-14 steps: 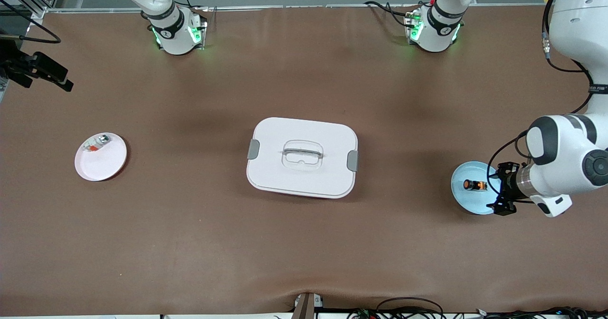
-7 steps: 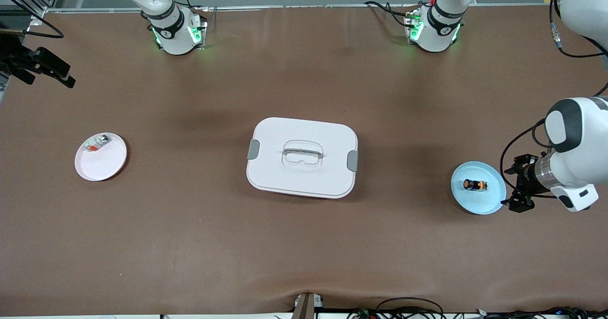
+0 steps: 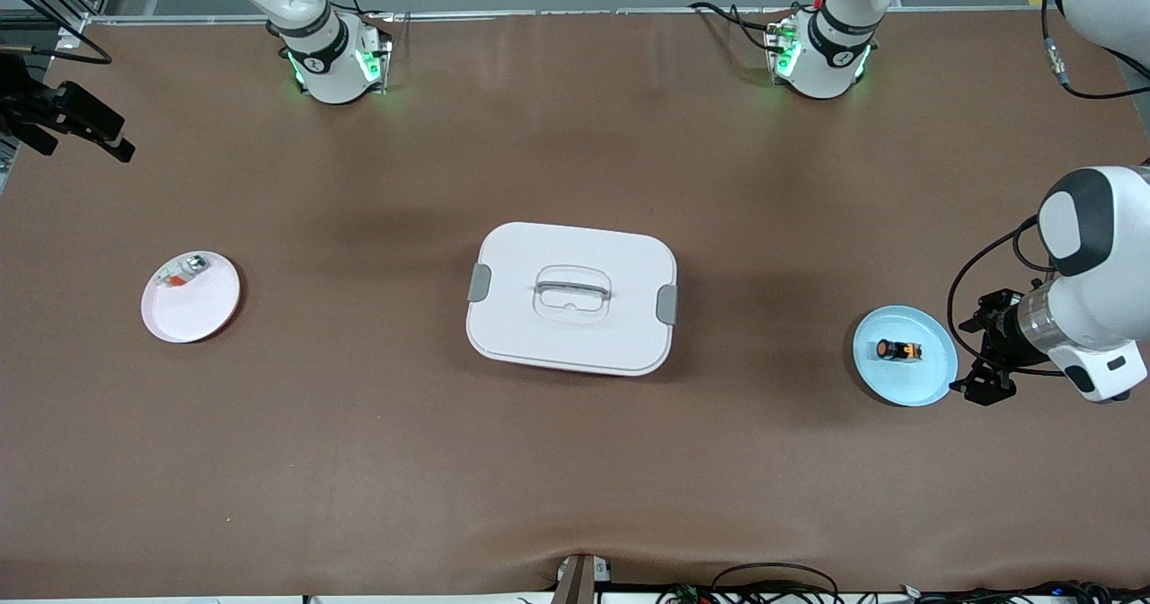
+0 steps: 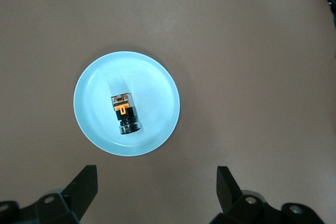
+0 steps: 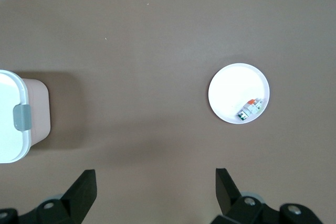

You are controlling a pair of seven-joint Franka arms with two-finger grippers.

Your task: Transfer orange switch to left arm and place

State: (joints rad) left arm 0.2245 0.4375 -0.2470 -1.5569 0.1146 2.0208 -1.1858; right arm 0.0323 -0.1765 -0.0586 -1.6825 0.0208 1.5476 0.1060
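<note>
The switch [image 3: 897, 350], a small black cylinder with an orange face and orange band, is lying on its side in the middle of a light blue plate [image 3: 929, 385] at the left arm's end of the worktop [image 3: 575, 460]. In the left wrist view the switch [image 4: 125, 114] is showing an orange clip on a black body with a clear end. The left gripper [image 3: 983, 359] is hovering just beside the plate, fingers [image 4: 84, 186] spread wide and holding nothing. The box [image 3: 571, 297], white with grey clips, is sitting mid-worktop. The right gripper [image 3: 63, 120] is waiting over the right arm's end, fingers [image 5: 83, 190] released. A white plate [image 3: 199, 310] there is carrying a silvery part [image 3: 182, 272].
</note>
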